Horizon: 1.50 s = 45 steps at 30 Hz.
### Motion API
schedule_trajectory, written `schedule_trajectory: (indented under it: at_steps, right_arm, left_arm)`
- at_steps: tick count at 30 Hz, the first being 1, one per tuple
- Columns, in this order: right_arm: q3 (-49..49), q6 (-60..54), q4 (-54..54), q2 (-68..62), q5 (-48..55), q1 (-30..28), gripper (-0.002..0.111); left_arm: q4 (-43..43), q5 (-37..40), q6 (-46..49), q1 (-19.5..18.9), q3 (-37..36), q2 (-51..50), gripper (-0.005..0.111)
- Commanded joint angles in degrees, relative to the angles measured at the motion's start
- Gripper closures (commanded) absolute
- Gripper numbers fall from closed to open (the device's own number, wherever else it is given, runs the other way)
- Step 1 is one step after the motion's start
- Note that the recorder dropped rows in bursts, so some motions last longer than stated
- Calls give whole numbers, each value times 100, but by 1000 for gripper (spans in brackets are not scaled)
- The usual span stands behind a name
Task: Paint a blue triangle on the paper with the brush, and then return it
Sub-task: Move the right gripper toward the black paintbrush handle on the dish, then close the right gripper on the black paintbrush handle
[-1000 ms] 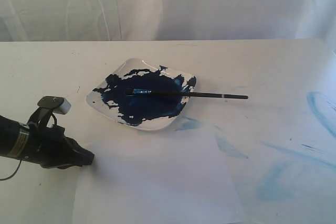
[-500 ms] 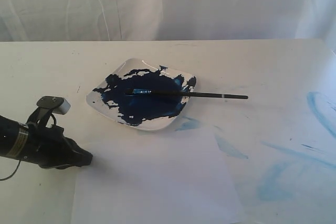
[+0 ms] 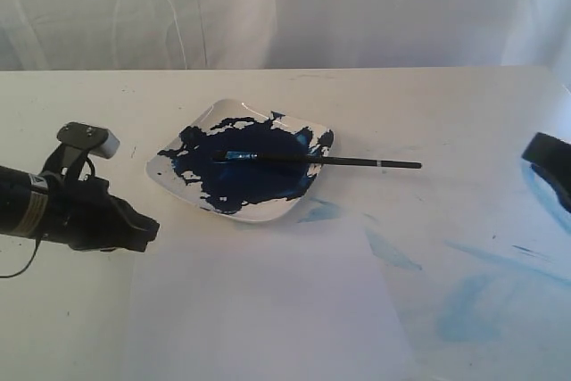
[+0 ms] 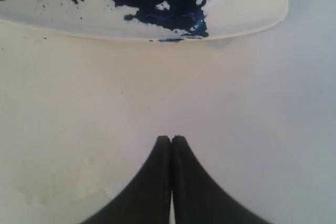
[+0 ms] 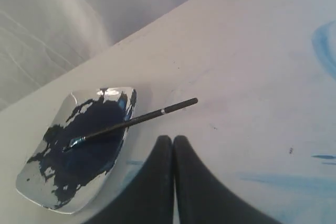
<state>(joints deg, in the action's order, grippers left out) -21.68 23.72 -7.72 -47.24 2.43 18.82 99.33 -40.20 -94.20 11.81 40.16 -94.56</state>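
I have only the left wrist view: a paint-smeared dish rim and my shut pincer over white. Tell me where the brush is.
Observer: The brush lies across the dish, with its bristles in the dark paint. Its handle end sticks out past the rim toward the right arm's side.
Operator: Report the right pincer.
Observer: The right pincer is shut and empty. It is aimed toward the brush handle but apart from it.
Operator: Tell me what is on the paper.
Observer: Nothing. The paper in front of the dish is bare white.
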Motion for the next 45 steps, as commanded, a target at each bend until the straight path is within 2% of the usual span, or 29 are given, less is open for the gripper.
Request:
schedule_trajectory:
  at_steps: [1,4,13,16,22,24,31,37,45]
  right_arm:
    - [-535,-477,23,-984,18,392,108]
    - [-877,-489,23,-1643,100,430,108]
    - [-1347,128,-43,-2866,-148,430,105]
    - [-1430,495,-43,-3148,-300,430,96]
    - [-1444,861,-43,-3480,-820,430,66]
    - [-1444,874,-43,-3533,-1045,430,62]
    - [-1453,1586,-19,-3806,-2069,430,61]
    - [-1653,3217,68,-4366,-1965,589,61]
    - [-2377,4645,368,-5190,-1965,950,61]
  left_arm:
    - [61,-146,57,33,25,-350,107]
    - [61,-402,278,33,25,-609,107]
    - [61,-352,428,33,25,-915,107]
    - [61,-312,428,33,25,-915,107]
    - [61,-218,428,33,25,-915,107]
    - [61,-200,428,33,25,-915,107]
    - [61,-195,428,33,25,-915,107]
    - [61,-220,428,33,25,-915,107]
    - [61,-220,428,33,25,-915,107]
